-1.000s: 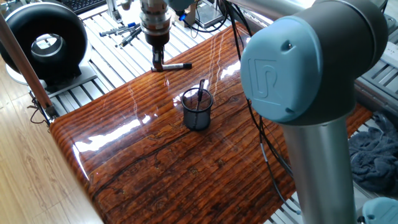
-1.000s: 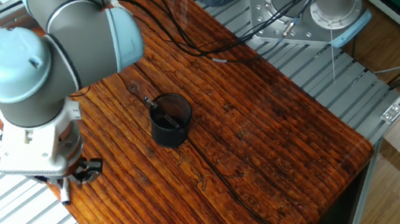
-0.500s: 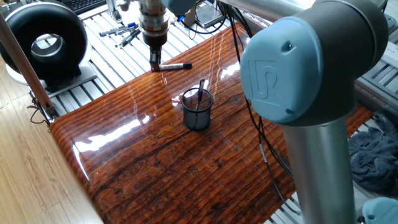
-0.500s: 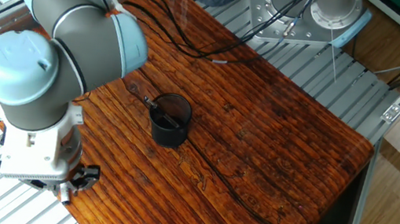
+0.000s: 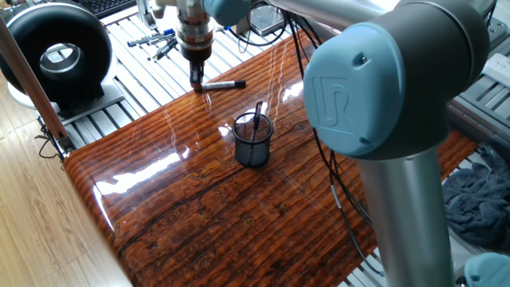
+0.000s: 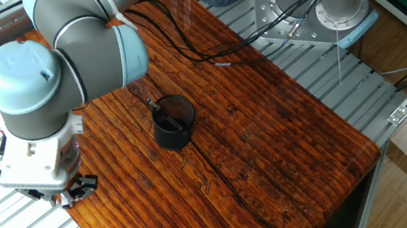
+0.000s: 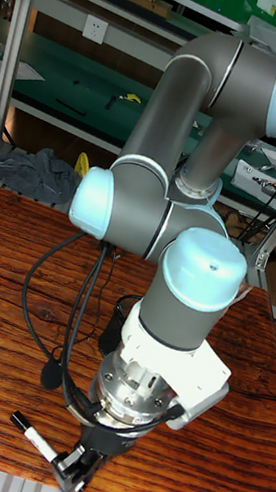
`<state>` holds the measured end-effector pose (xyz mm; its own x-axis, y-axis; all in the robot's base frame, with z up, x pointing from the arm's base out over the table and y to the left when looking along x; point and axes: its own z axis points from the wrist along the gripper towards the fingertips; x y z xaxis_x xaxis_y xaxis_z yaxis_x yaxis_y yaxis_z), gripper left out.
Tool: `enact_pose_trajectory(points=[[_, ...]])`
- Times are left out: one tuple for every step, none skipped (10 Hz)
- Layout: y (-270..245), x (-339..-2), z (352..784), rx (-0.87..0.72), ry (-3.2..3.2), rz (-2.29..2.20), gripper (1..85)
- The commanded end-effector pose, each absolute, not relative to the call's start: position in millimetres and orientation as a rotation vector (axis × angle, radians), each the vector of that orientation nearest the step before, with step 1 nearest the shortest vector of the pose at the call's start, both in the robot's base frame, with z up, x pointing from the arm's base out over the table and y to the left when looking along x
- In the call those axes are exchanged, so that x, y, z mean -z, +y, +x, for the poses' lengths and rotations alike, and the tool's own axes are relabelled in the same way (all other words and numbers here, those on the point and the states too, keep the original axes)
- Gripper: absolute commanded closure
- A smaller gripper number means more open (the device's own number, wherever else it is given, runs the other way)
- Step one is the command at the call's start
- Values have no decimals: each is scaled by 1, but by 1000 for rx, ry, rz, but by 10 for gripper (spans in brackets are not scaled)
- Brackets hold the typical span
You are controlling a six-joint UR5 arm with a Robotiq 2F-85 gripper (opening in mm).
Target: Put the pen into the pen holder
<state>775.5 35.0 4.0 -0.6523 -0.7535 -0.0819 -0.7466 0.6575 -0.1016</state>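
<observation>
The pen (image 5: 225,84) lies flat on the wooden table (image 5: 207,199) near its far edge, with black ends and a pale barrel. It also shows in the tall fixed view, where the pen (image 7: 33,437) lies near the front edge. My gripper (image 5: 196,80) points down at the pen's left end, its fingers slightly apart and holding nothing. The gripper (image 7: 75,472) touches or nearly touches that end. The arm hides the pen in the other fixed view, where the gripper (image 6: 72,191) is low at the table edge. The pen holder (image 5: 253,141), a dark mesh cup, stands mid-table with a thin dark pen inside; it also shows as the pen holder (image 6: 172,121).
Dark markers with blue parts (image 5: 159,40) lie on the slatted metal bench beyond the table. A black round device (image 5: 56,56) stands at the left. Black cables (image 6: 198,44) run down the table's right side. A grey cloth (image 5: 478,199) lies at the right.
The gripper has shifted a little left along the table edge, off the pen's barrel towards its end. The pen and the pen holder have not moved.
</observation>
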Motion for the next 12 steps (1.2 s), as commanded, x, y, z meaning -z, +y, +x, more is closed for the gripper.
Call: enact_pose_trajectory(points=[[41, 2, 781, 49, 2744, -1229, 530], [42, 4, 782, 42, 2745, -1223, 547], [44, 8, 784, 33, 2741, -1216, 560], [44, 8, 784, 31, 2743, -1207, 577], [43, 7, 783, 35, 2749, -1197, 623], [41, 3, 782, 48, 2757, -1187, 733], [38, -7, 777, 63, 2776, -1179, 843], [41, -8, 769, 29, 2807, -1168, 843], [51, -7, 761, -39, 2830, -1151, 843], [68, -8, 748, -164, 2844, -1157, 843], [84, -11, 733, -290, 2891, -1112, 843], [86, -12, 728, -314, 2919, -1080, 843]])
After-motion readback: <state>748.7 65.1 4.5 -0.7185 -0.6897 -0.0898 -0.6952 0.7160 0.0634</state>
